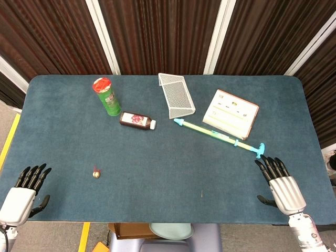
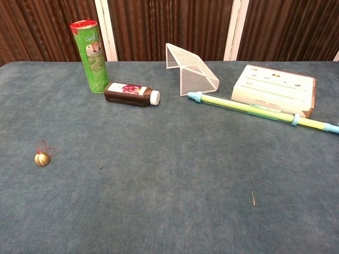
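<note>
Here the right hand (image 1: 282, 188), fingers spread and empty, lies just below the long syringe (image 1: 219, 136).

Two five-fingered hands, left hand (image 1: 23, 192) and right hand (image 1: 281, 186): black fingers (image 1: 32, 175), smooth white left back, silvery ribbed right back. Black thumbs jutting sideways. Pale grey wrist below the right one.
</note>
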### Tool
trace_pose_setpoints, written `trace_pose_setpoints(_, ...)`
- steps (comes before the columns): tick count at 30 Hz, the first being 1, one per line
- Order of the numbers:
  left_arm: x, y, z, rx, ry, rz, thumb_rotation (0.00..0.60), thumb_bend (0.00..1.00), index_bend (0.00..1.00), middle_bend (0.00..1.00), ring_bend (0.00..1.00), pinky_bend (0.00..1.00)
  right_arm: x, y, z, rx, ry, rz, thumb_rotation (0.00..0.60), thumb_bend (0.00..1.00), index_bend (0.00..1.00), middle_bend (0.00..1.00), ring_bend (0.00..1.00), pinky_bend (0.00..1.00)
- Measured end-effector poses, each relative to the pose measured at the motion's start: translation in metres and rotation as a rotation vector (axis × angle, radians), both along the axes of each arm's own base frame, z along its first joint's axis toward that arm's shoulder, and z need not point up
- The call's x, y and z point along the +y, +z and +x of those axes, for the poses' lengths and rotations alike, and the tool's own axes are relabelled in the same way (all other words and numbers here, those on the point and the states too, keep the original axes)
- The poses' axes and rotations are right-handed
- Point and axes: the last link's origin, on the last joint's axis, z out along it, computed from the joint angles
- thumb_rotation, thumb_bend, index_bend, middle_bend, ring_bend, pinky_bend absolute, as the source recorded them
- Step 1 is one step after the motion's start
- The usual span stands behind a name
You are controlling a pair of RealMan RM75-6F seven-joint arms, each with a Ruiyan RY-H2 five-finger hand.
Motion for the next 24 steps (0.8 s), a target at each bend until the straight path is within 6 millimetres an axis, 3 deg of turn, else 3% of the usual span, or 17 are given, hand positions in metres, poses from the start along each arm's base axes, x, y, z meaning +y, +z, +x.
trace_pose_setpoints(4,0.002,-0.005,0.000,-0.009,0.004,-0.029,0.600,0.42,0.03,0.00,0.00,0.02,0.001,-0.002,0.000,0.000,0.002,0.010,0.600,0.18,0.00,0.00,0.00,0.00)
trace_pose_setpoints(6,0.006,-0.012,0.002,-0.031,0.003,-0.053,0.600,0.42,0.07,0.04,0.04,0.16,0.002,-0.004,0.000,0.000,0.004,0.021,0.600,0.18,0.00,0.00,0.00,0.00)
trace_pose_setpoints(8,0.010,-0.020,0.006,-0.058,-0.006,-0.053,0.600,0.42,0.19,0.28,0.26,0.52,0.002,-0.005,0.001,0.001,0.008,0.025,0.600,0.18,0.00,0.00,0.00,0.00)
trace_pose_setpoints(9,0.014,-0.025,0.008,-0.085,-0.016,-0.043,0.600,0.42,0.24,0.39,0.36,0.62,0.002,-0.006,0.000,0.001,0.008,0.026,0.600,0.18,0.00,0.00,0.00,0.00)
trace_pose_setpoints(10,0.017,-0.030,0.010,-0.109,-0.023,-0.036,0.600,0.42,0.32,0.56,0.50,0.76,0.002,-0.006,0.000,-0.001,0.008,0.025,0.600,0.18,0.00,0.00,0.00,0.00)
trace_pose_setpoints(12,0.025,-0.045,0.013,-0.165,-0.028,-0.031,0.600,0.42,0.40,0.73,0.65,0.90,0.001,-0.005,0.001,-0.005,0.010,0.020,0.600,0.18,0.00,0.00,0.00,0.00)
trace_pose_setpoints(16,0.043,-0.065,0.010,-0.198,0.006,-0.062,0.600,0.42,0.48,0.88,0.80,0.99,-0.001,-0.007,0.001,-0.005,0.014,0.020,0.600,0.18,0.00,0.00,0.00,0.00)
trace_pose_setpoints(19,0.056,-0.078,0.007,-0.178,0.020,-0.057,0.600,0.42,0.49,0.97,0.89,1.00,-0.002,-0.008,0.000,-0.001,0.005,0.022,0.600,0.18,0.00,0.00,0.00,0.00)
trace_pose_setpoints(24,0.075,-0.103,0.006,-0.148,0.042,-0.064,0.600,0.42,0.50,1.00,0.95,1.00,-0.004,-0.008,-0.001,0.000,0.000,0.019,0.600,0.18,0.00,0.00,0.00,0.00)
